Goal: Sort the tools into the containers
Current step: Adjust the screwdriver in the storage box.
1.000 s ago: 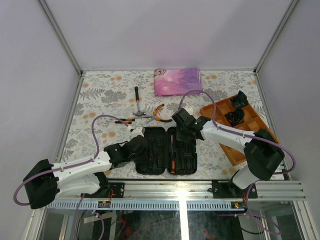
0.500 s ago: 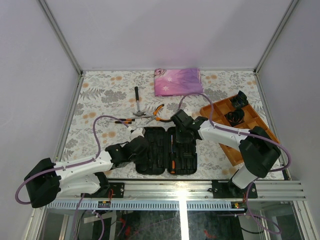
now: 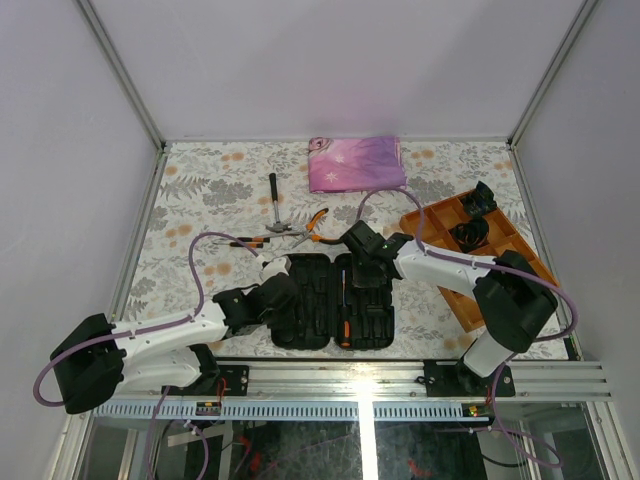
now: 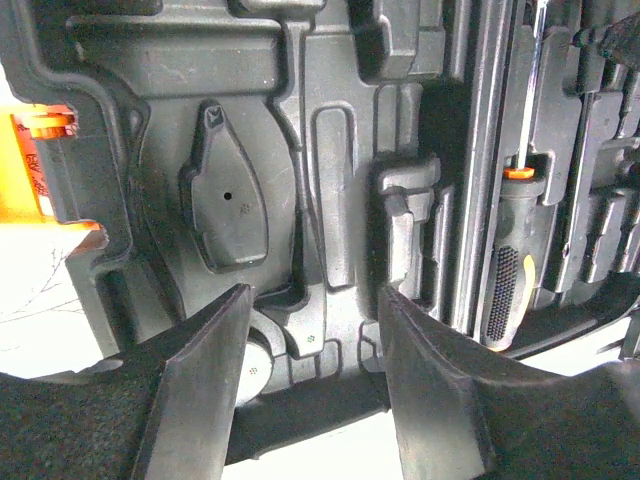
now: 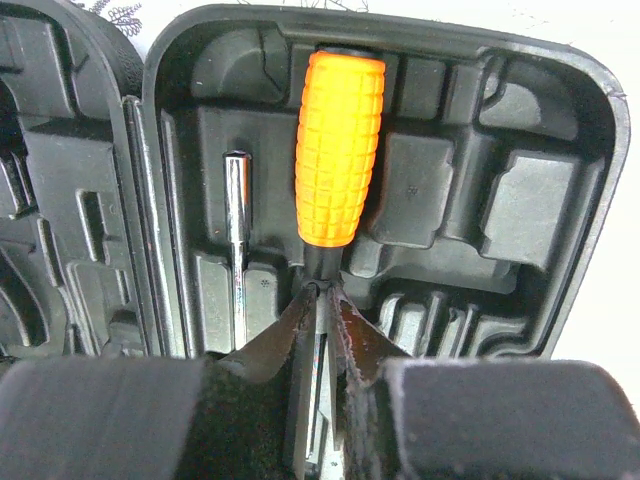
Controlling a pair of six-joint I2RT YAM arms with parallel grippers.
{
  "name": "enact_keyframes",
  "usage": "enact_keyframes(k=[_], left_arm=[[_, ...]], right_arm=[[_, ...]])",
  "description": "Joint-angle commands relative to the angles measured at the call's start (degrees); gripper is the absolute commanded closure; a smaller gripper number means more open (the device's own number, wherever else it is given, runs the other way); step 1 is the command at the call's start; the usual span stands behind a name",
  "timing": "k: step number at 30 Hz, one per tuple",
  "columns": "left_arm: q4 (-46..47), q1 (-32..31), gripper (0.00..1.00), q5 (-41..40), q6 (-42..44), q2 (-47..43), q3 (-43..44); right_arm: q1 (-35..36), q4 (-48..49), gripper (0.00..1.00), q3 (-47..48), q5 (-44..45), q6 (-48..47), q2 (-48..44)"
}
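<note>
The black tool case lies open near the front edge. My right gripper is shut on the metal shaft of an orange-handled screwdriver, whose handle lies in a moulded slot of the case's right half. In the top view that gripper hangs over the case's far right part. My left gripper is open above the near rim of the left half, with only empty slots between its fingers. A black-and-orange screwdriver sits in the case. A hammer and pliers lie beyond it.
A folded pink-purple cloth lies at the back. A wooden tray with black coiled bundles stands on the right. More small tools lie left of the pliers. An orange latch marks the case's left edge.
My right gripper has come down slightly with the screwdriver over the case's right half. The left gripper has barely moved.
</note>
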Motion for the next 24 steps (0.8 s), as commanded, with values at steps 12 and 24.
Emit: enact_keyframes(k=[12, 24], left_arm=[[3.3, 0.1, 0.48, 0.6, 0.8, 2.1, -1.0], [6.1, 0.1, 0.5, 2.0, 0.6, 4.1, -3.3]], right_arm=[[-0.4, -5.2, 0.98, 2.6, 0.1, -3.0, 8.9], [-0.3, -10.5, 1.0, 3.3, -4.9, -7.6, 23.6]])
